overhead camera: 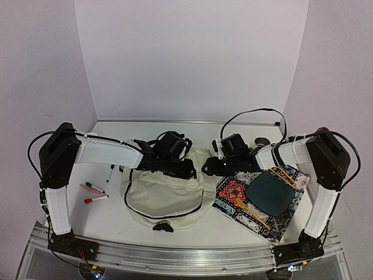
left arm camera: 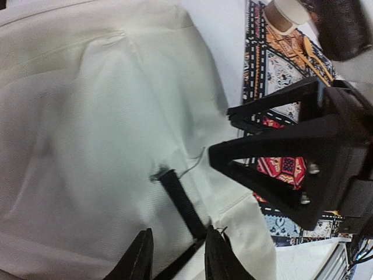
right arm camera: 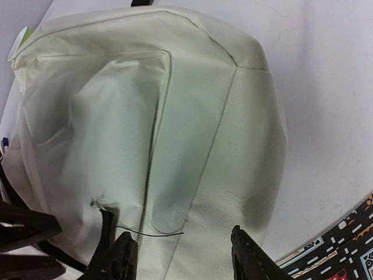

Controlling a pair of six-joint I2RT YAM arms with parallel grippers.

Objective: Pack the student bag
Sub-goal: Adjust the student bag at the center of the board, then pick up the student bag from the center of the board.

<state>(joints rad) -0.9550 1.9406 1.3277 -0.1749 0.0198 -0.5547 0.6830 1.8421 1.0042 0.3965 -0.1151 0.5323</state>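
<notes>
Begin at the far left: leave the markers point(overhead camera: 95, 199) and pen point(overhead camera: 109, 173) on the table point(overhead camera: 105, 224), well apart from the bag. Treat them as likely cargo for later, once a mouth is open.

Find the bag point(overhead camera: 166, 195) lying flat mid-table between the two arms, cream face up, its right edge touching the placemat point(overhead camera: 233, 192). Read the step in hand as opening it, judging by both grippers gathered at its far edge.

Note the left gripper point(left arm camera: 180, 236): fingers a little parted, a black strap point(left arm camera: 178, 195) running between them, not visibly pinched. Close on that strap alone, with no cloth in the bite, before any pull.

Note the right gripper point(right arm camera: 180, 233): spread wide just over the cream fabric, holding nothing. Bring it down on a fold beside the strap, pinch the cloth and hold it as an anchor. Then draw the strap away with the left, slow and low, to avoid dragging the whole soft bag along.

Mind the gap between the two grippers: near each other here, so move one at a time.

Farther right, stay clear of the plate point(overhead camera: 271, 191) and fork point(overhead camera: 250, 211) on the placemat. Expect a sliding bag to shove them.
</notes>
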